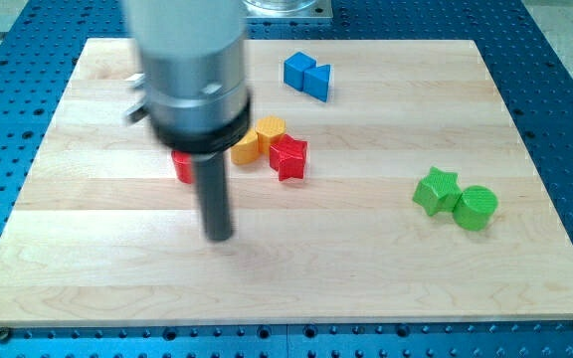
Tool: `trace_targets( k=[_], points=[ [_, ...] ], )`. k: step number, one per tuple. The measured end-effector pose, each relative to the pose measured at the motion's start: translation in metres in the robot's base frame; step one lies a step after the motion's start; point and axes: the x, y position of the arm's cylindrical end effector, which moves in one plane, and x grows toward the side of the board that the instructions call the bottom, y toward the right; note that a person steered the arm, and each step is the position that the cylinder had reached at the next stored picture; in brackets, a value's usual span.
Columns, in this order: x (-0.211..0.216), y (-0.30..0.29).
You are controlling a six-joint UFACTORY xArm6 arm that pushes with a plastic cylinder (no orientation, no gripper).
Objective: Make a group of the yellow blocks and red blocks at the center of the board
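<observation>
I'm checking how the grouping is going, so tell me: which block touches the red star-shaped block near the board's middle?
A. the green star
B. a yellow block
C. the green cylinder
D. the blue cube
B: the yellow block sits right against the upper left of the red star, while the green pair lies far toward the view's right and the blue pair near the view's top.
</observation>
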Motion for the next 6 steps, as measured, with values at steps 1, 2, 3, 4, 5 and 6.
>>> trace_targets(
  k=[1, 2, 3, 4, 5, 6],
  points=[
    [-0.049, -0.071],
    [-0.061, -0.069],
    [-0.097, -0.061],
    [-0.099, -0.004],
    [-0.099, 0.008],
    [-0.122, -0.036]
  ],
)
